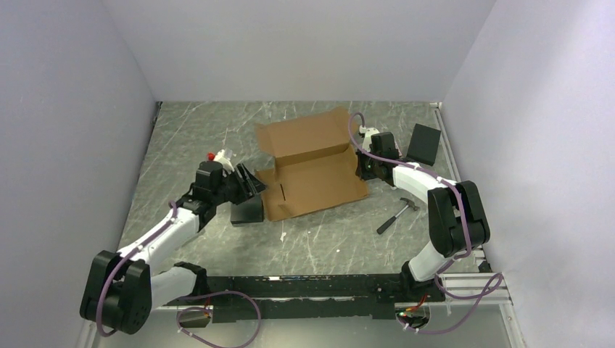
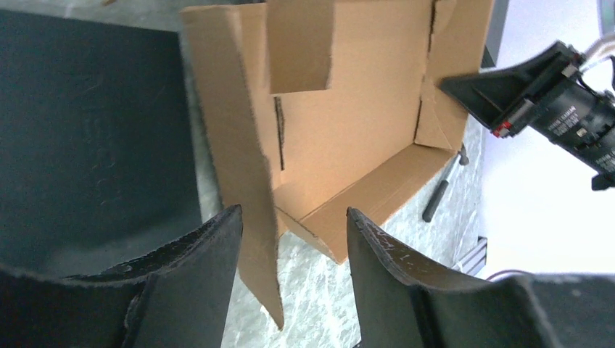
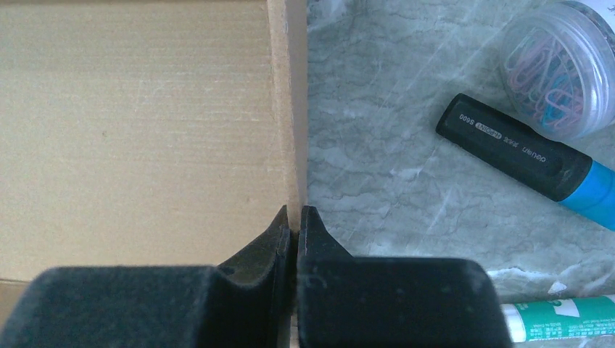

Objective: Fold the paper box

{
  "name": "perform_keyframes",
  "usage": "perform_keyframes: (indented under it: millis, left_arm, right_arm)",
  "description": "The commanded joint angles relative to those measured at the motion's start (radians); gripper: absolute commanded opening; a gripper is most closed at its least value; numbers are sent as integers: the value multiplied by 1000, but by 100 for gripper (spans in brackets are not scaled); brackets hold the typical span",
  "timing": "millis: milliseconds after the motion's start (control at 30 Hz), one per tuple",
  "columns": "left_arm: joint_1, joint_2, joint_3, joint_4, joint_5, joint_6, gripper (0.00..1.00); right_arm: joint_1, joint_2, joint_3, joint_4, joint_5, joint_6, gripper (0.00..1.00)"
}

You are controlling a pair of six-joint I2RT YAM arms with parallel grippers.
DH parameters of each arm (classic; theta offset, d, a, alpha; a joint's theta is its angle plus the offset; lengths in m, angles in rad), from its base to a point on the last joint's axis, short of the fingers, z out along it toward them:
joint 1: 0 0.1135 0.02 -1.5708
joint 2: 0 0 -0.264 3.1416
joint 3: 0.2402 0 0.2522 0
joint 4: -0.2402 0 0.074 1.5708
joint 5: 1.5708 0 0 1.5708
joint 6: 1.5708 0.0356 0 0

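While the box (image 1: 312,174) lies half-formed near the middle of the table (image 1: 326,239), its lid panel stands raised at the 12 o'clock side and its base is flat toward 6 o'clock. A narrow side flap (image 2: 250,181) stands on edge at the box's 9 o'clock end, and a short wall is raised at its 3 o'clock end. The left gripper (image 1: 250,185) sits at the box's 9 o'clock. Its jaws are about half wide and straddle that flap, which stands close to one finger (image 2: 210,275) with a clear gap to the other, so it is not clamped. The right gripper (image 1: 360,163) is at the box's 3 o'clock, its fingers (image 3: 279,232) pressed together with the tips at the top edge of the raised wall. Whether any cardboard is pinched between them cannot be told. A black block (image 1: 246,212) lies just under the left gripper, at the box's 8 o'clock. A second black block (image 1: 424,143) sits at 2 o'clock, near the side wall, and a hammer (image 1: 397,215) lies at 4 o'clock, apart from the box. Beside the right gripper, the wrist view shows a clear tub (image 3: 558,65) of coloured paper clips, a black-and-blue marker (image 3: 522,152) just beside it, and the end of a green-and-white tube (image 3: 558,322).
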Motion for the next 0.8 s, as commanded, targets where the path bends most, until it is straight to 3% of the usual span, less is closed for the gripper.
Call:
perform_keyframes:
  millis: [0, 200, 500, 567, 700, 767]
  left_arm:
    - [5, -79, -42, -86, -110, -78, 60]
    - [8, -160, -135, 22, -101, -80, 60]
    - [8, -28, -43, 50, -44, -28, 54]
    - [8, 0, -22, 51, -34, -20, 42]
    - [8, 26, 14, 56, -1, -1, 8]
    - [8, 20, 39, 49, 9, 13, 0]
  right_arm:
    - [5, -3, 23, 50, -20, 18, 0]
    - [4, -1, 23, 50, -22, 18, 0]
    - [5, 4, 23, 50, -17, 17, 0]
    - [5, 6, 23, 50, -17, 17, 0]
    - [5, 10, 23, 49, -20, 20, 0]
    - [6, 9, 23, 50, -21, 21, 0]
